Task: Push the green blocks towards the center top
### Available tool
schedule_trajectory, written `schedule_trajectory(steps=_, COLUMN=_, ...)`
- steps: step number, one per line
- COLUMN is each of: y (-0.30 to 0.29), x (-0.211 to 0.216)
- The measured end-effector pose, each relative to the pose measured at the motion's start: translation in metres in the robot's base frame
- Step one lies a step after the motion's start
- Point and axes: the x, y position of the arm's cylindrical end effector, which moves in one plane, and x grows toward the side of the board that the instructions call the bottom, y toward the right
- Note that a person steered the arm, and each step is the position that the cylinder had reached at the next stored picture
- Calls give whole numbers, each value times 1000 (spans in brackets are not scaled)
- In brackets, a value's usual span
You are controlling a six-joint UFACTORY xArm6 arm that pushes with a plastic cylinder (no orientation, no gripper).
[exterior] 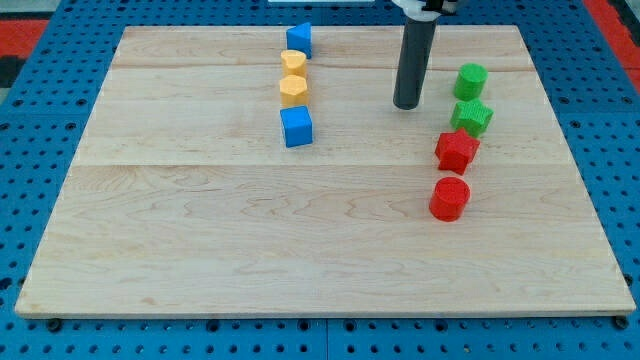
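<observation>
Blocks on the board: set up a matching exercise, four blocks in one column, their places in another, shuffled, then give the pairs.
Blocks:
1. green cylinder
2. red cylinder
3. blue cube
4. blue block

Places:
A. bottom of the left column
B. top of the right column, right of my tip
C. top of the left column
D. bottom of the right column

Pairs: 1-B, 2-D, 3-A, 4-C
</observation>
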Motion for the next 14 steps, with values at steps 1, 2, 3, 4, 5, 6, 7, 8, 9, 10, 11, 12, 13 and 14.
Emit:
schedule_trajectory(steps=1, y=4, x=15)
schedule_trajectory(steps=2, y=6, x=50)
schedule_trajectory(steps=3, y=-16, x=64)
schedule_trajectory(steps=4, y=-37, x=111)
schedule_trajectory(steps=5, y=-55, x=166)
schedule_trajectory(steps=6, y=-8, x=186)
schedule_trajectory(steps=7, y=51, x=172)
schedule_trajectory(steps=8, y=69, x=135)
schedule_trajectory(steps=9, y=99, x=109)
schedule_trajectory(steps=10, y=130, x=71)
schedule_trajectory(steps=11, y=133, x=16)
schedule_trajectory(steps=12, y=129, x=-32)
schedule_trajectory(steps=13, y=103, x=-46)
schedule_trajectory(steps=14, y=88, x=-48)
